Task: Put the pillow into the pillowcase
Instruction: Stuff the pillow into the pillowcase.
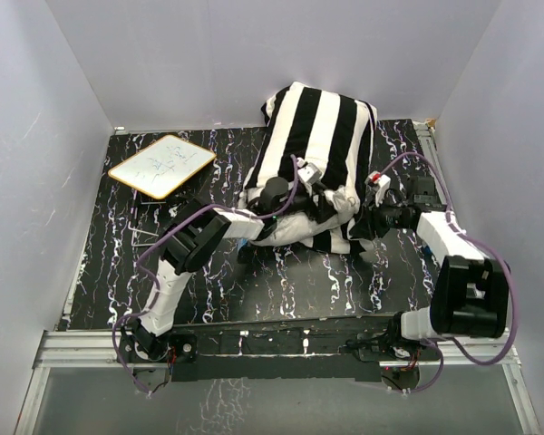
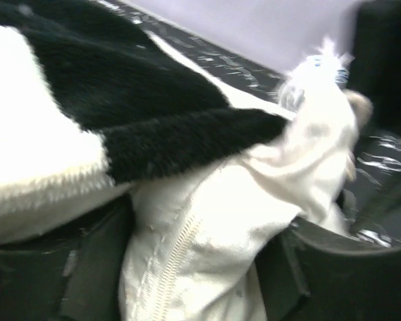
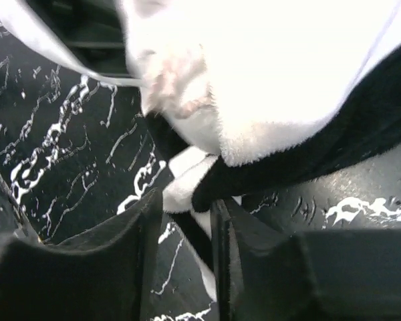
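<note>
- The striped pillowcase [image 1: 313, 136] lies at the far middle of the table [image 1: 290, 290], covering most of the pillow [image 1: 286, 231]; only the pillow's white near end shows.
- Left fingers [image 2: 87, 267] stand wide, with zippered pillow fabric bulging between them.
- Right fingers [image 3: 120, 261] are narrowly apart, and a strip of pillowcase hem hangs loose in the gap.
- A whiteboard [image 1: 161, 166] lies far left, well apart from both.
- A purple cable [image 1: 296, 172] loops over the stripes.

A small whiteboard [image 1: 161, 166] lies far-left on the marbled table [image 1: 299, 281] — tilted.
</note>
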You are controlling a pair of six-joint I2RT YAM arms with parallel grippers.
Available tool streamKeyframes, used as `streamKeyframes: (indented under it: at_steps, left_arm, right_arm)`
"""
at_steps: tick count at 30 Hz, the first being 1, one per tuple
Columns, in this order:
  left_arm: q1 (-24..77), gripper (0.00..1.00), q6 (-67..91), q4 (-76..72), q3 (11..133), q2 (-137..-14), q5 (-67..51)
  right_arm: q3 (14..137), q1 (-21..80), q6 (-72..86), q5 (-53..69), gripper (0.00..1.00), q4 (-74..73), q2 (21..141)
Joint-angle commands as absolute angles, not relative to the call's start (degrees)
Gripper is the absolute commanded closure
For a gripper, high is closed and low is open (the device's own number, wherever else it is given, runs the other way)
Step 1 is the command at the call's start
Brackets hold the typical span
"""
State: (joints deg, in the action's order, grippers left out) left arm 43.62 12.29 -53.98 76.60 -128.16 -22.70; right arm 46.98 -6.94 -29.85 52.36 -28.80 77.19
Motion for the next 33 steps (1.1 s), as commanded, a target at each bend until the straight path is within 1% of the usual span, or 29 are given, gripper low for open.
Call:
streamKeyframes:
  at_steps: [1,3,5,7,9,10,12,14,15,16,18,19,21,23,24,26,28,30,33]
  left_arm:
    - [37.3,0.33,20.6,-60.1,68.8,-124.9,-33.3]
    - [36.2,0.28,22.3,-56.5,66.1,-119.7,-37.1]
    - [35.5,0.22,21.9,-47.1,65.1,-113.9,-39.1]
    - [35.4,0.22,19.0,-34.6,65.3,-108.4,-40.1]
    - [35.4,0.22,17.0,-25.5,64.7,-103.6,-40.4]
    - [35.4,0.27,14.7,-16.8,61.2,-94.7,-40.3]
    - [35.4,0.31,13.0,-13.9,59.0,-89.2,-39.7]
    - [35.4,0.32,11.4,-11.2,56.2,-83.5,-36.6]
    - [35.4,0.32,10.8,-10.1,54.8,-80.5,-35.1]
    - [35.4,0.31,10.8,-8.8,53.2,-77.9,-31.7]
    - [35.3,0.29,12.2,-4.9,50.7,-72.9,-25.8]
    - [35.1,0.28,13.2,-2.6,50.2,-70.9,-22.5]
    - [34.1,0.27,15.7,2.5,50.2,-69.6,-17.3]
    - [32.7,0.27,18.3,8.5,51.2,-69.7,-11.1]
    - [31.6,0.27,19.2,10.8,51.7,-69.8,-8.8]
    - [28.2,0.27,20.8,13.7,52.1,-70.4,-6.3]
    - [23.2,0.28,21.3,13.5,52.4,-71.8,-7.8]
    - [17.7,0.29,22.0,10.3,52.2,-74.1,-11.6]
    - [10.9,0.29,25.8,1.5,50.8,-77.1,-19.2]
  right_arm:
    - [51.0,-7.6,-31.9,52.9,0.6,-34.5,83.2]
    - [52.2,-8.3,-33.0,53.3,0.57,-35.5,84.4]
    - [52.6,-9.4,-34.1,54.1,0.53,-35.9,84.1]
    - [52.4,-9.9,-34.7,54.5,0.5,-36.1,83.1]
    - [52.3,-10.1,-35.8,55.0,0.5,-37.1,82.3]
    - [52.7,-11.3,-40.0,58.2,0.4,-41.3,80.7]
    - [55.7,-12.4,-48.2,61.9,0.37,-48.3,79.2]
    - [60.1,-12.7,-59.3,64.8,0.33,-57.6,77.1]
    - [62.6,-12.8,-65.9,66.5,0.29,-62.3,75.9]
    - [64.9,-12.8,-71.4,68.0,0.24,-66.2,74.9]
    - [68.0,-12.5,-81.6,71.9,0.02,-71.1,72.4]
    - [68.6,-11.4,-85.7,73.8,0.01,-71.5,71.1]
    - [69.7,-6.2,-91.6,75.5,0.02,-70.6,69.7]
    - [73.4,-1.2,-97.1,78.6,0.02,-73.4,72.4]
    - [76.2,2.2,-96.4,78.9,0.02,-73.8,74.4]
    - [80.7,11.1,-91.9,72.5,0.01,-71.0,78.3]
    - [81.5,20.0,-80.4,65.1,0.01,-59.6,79.8]
    - [82.1,28.7,-74.2,55.9,0.01,-53.0,82.7]
    - [80.3,37.9,-66.5,42.6,0.01,-41.3,86.6]
